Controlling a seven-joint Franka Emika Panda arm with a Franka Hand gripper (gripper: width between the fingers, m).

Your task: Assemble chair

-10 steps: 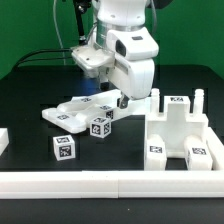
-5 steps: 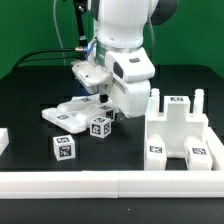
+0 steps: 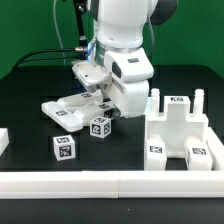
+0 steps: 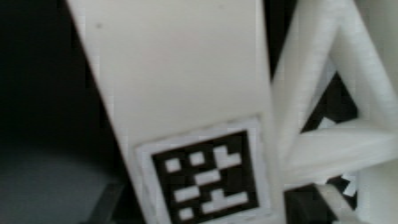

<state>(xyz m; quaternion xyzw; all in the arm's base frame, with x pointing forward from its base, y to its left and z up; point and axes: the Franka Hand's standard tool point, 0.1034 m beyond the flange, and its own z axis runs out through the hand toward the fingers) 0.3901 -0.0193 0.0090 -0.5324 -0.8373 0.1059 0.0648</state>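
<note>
The chair is in pieces. In the wrist view a long flat slab with a square tag runs close below my gripper, whose fingers are still closing. An X-braced panel lies right beside it. In the exterior view my gripper is low over the same slab, whose far end is tilted up off the table. Two tagged square blocks stand in front of it.
A bigger tagged white piece with upright posts stands at the exterior view's right, close to the arm. A long plain white border rail runs along the front. A small white piece shows at the exterior view's left edge.
The arm came down over the slab and the jaws closed in on it. The slab's free end has not risen since.
</note>
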